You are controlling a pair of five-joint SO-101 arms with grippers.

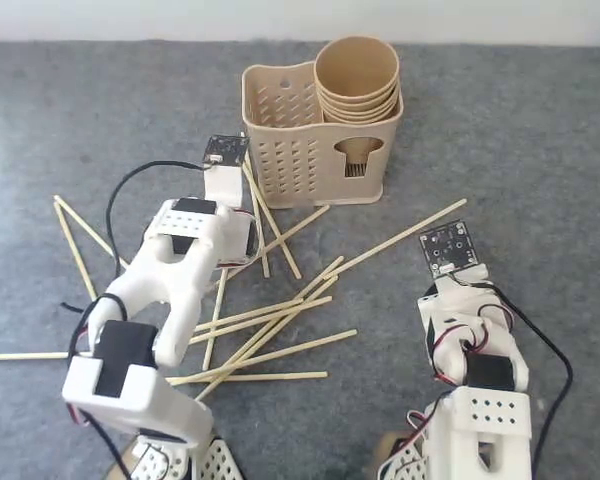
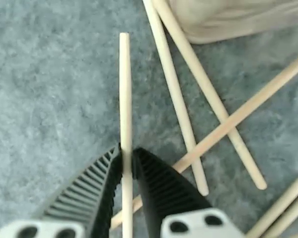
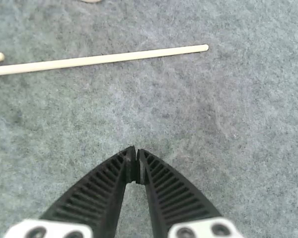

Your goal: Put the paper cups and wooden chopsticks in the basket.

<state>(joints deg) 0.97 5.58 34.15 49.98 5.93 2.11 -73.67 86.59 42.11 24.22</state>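
A beige slotted basket (image 1: pixel 300 165) stands at the back middle, with a stack of paper cups (image 1: pixel 357 70) in its right compartment. Several wooden chopsticks (image 1: pixel 270 330) lie crossed on the grey carpet in front of it. My left gripper (image 2: pixel 126 151) is shut on one chopstick (image 2: pixel 124 89), which sticks out past the fingertips just beside the basket's lower corner (image 2: pixel 228 20). The left arm (image 1: pixel 195 250) is at the basket's front left. My right gripper (image 3: pixel 136 166) is shut with nothing in it, low over bare carpet, short of a lone chopstick (image 3: pixel 99 58).
More chopsticks (image 1: pixel 80 235) lie at the far left, and one long chopstick (image 1: pixel 400 240) slants toward the right arm (image 1: pixel 470 340). Two chopsticks (image 2: pixel 188 94) cross near the held one. Open carpet spreads to the right of the basket.
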